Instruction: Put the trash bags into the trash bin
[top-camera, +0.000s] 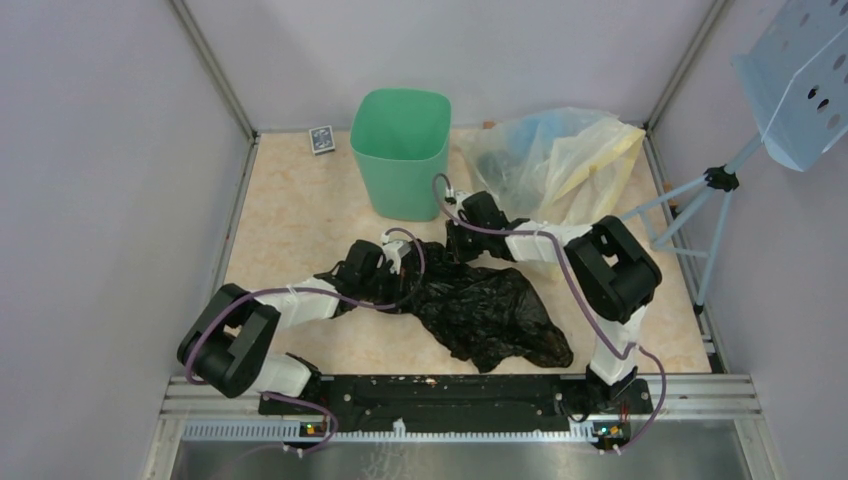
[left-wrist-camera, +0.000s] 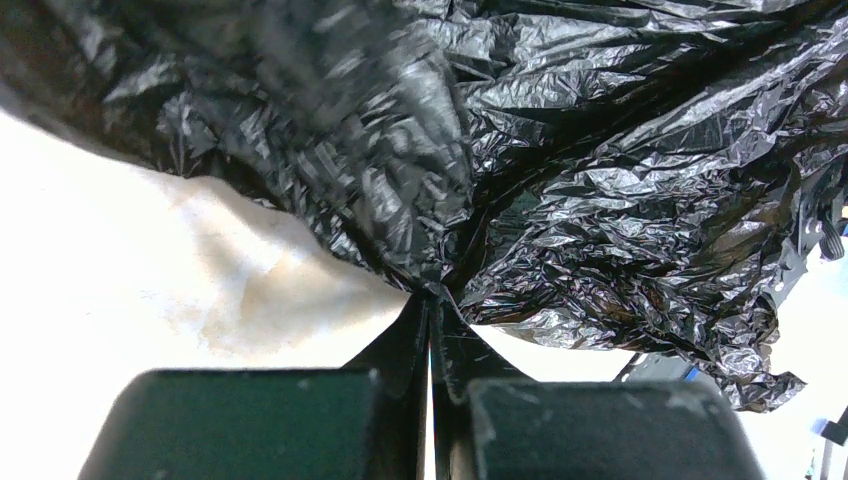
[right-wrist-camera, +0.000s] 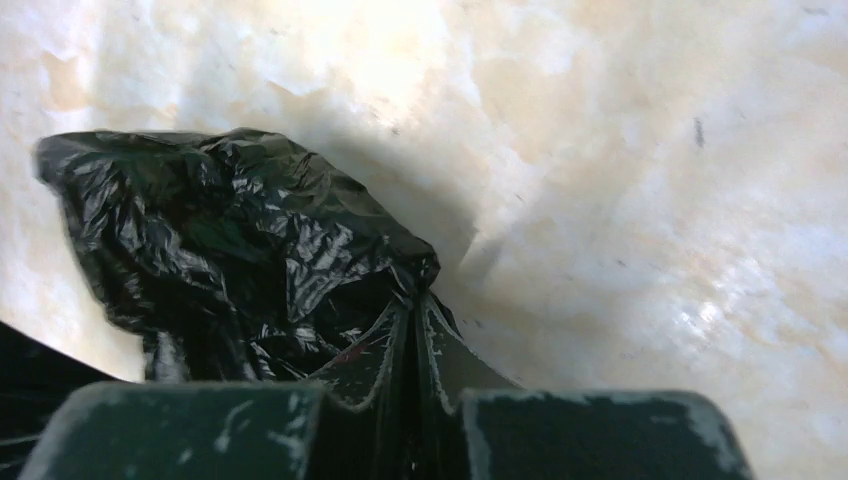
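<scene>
The black crinkly trash bag (top-camera: 480, 305) lies spread on the table in front of the mint-green trash bin (top-camera: 400, 150), which stands upright at the back. My left gripper (top-camera: 392, 262) is shut on the bag's left part; in the left wrist view the fingertips pinch a gathered fold of the bag (left-wrist-camera: 560, 170). My right gripper (top-camera: 452, 243) is shut on the bag's upper edge near the bin's right side; in the right wrist view a bunch of the bag (right-wrist-camera: 240, 240) hangs from the closed fingers above the table.
A heap of clear and yellowish plastic bags (top-camera: 555, 150) lies at the back right. A small dark card box (top-camera: 321, 139) sits left of the bin. A light blue stand (top-camera: 720, 180) is against the right wall. Grey walls enclose the table.
</scene>
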